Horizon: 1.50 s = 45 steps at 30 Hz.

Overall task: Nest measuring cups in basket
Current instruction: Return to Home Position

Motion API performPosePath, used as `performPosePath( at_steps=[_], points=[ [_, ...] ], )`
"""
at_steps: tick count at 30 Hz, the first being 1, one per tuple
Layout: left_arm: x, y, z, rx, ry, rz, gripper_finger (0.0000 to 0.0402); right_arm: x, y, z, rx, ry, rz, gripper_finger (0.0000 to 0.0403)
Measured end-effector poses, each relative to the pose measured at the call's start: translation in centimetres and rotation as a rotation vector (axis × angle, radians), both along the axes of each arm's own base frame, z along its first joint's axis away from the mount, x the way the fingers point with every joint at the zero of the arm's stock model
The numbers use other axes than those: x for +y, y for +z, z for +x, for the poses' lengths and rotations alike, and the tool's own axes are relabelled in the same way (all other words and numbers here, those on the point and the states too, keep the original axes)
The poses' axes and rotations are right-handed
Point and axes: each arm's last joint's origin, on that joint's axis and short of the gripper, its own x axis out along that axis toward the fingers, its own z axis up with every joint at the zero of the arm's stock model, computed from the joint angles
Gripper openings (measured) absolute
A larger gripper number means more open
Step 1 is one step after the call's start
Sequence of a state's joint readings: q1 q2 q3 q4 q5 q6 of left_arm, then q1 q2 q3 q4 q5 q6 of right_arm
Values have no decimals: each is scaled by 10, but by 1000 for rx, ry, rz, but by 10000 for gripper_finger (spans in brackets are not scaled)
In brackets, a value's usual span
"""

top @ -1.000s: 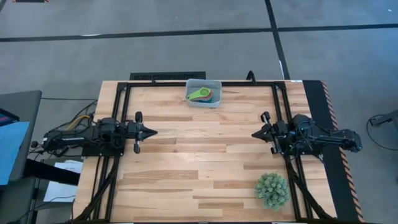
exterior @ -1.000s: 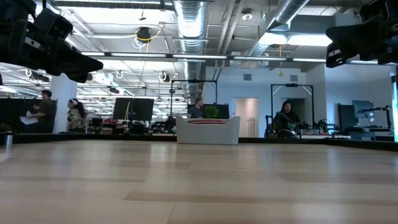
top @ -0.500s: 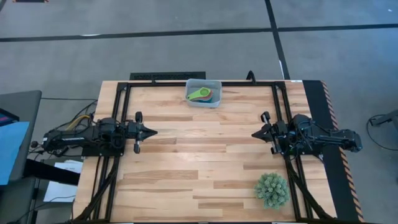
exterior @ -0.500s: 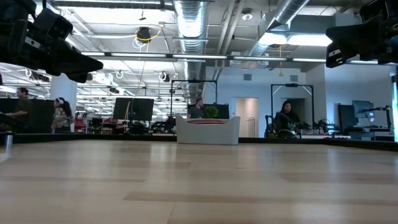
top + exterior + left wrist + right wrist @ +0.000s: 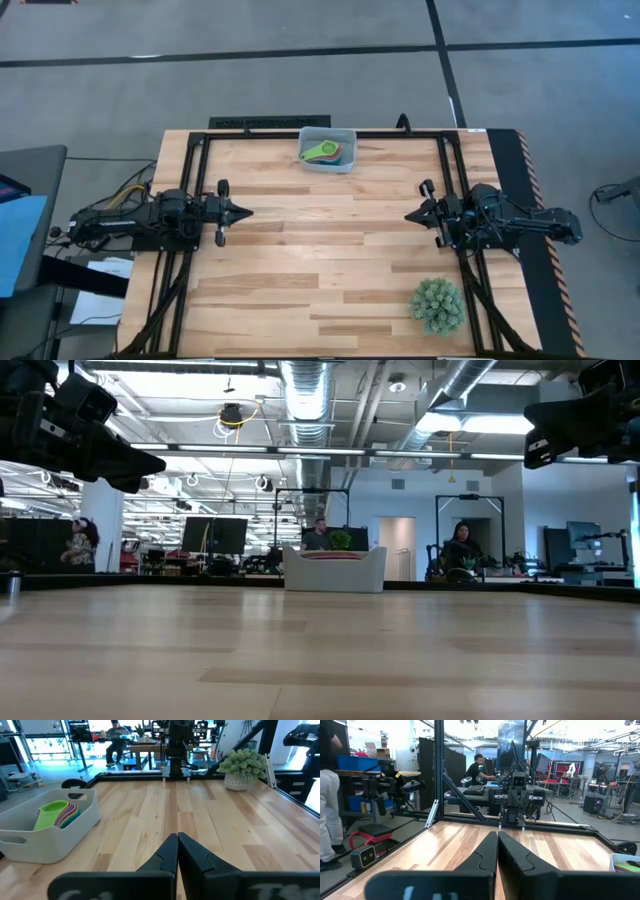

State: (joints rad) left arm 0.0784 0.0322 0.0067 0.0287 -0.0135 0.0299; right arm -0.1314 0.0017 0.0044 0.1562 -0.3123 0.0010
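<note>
Sitting at the far edge of the pale wooden table (image 5: 320, 250), midway between the arms, the small translucent grey-blue plastic basket (image 5: 348, 162) holds the nested stack of coloured plastic measuring cups (image 5: 322, 152), green on top. The left gripper (image 5: 243, 211) and right gripper (image 5: 411, 215) face each other across the table, well apart from the basket, each clenched on nothing. A spiky green ball-shaped plant (image 5: 437, 305) stands near the right arm.

From table height, the basket stands alone at the far edge while both arms hang in the upper corners; people (image 5: 461, 548) sit in the room behind.

The left wrist view shows pinched fingertips, the cups tilted in the basket and the plant opposite.

The right wrist view shows pinched fingertips, a basket corner and a standing person (image 5: 329, 805).
</note>
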Motion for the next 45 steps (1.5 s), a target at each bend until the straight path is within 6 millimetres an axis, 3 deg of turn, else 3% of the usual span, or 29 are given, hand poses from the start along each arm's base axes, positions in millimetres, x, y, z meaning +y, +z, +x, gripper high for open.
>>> performPosePath(
  at_steps=[45],
  points=[
    [0, 0, 0, 0, 0, 0, 0, 0, 0, 0, 0, 1, 0, 37]
  ],
)
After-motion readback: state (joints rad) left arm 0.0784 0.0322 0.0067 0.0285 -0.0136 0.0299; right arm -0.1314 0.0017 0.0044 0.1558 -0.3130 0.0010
